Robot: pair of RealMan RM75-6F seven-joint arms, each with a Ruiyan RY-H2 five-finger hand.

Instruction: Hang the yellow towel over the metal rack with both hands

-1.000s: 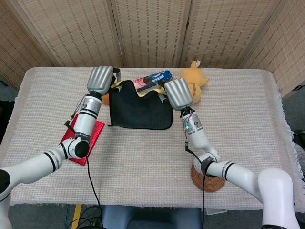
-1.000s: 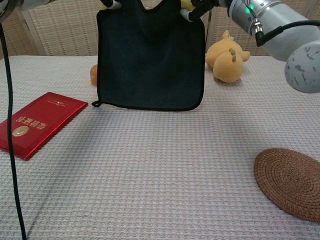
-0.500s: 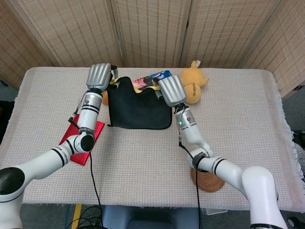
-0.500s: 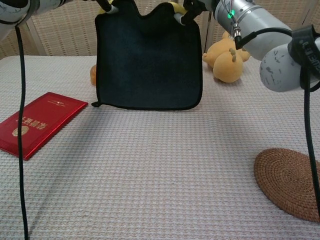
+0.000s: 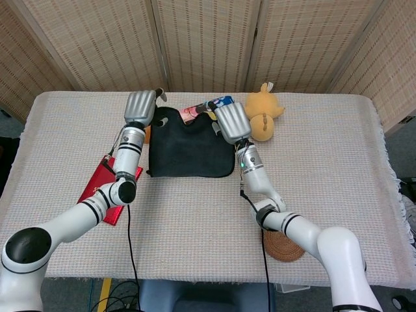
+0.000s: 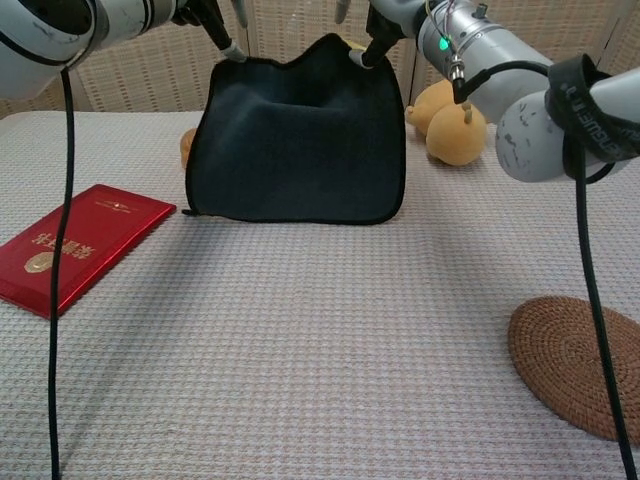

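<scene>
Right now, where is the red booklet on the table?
The red booklet lies flat near the table's left side in the chest view, left of the hanging dark cloth. In the head view it sits under the left forearm.

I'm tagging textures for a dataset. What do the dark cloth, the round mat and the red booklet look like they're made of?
Dark cloth: soft matte fabric, probably microfibre or terry; it sags and folds, with a stitched edge.
Round mat: woven natural fibre, likely rattan or straw; brown coiled rings show.
Red booklet: glossy card or coated paper cover; it looks flat and stiff, with sheen and gold printing.
</scene>
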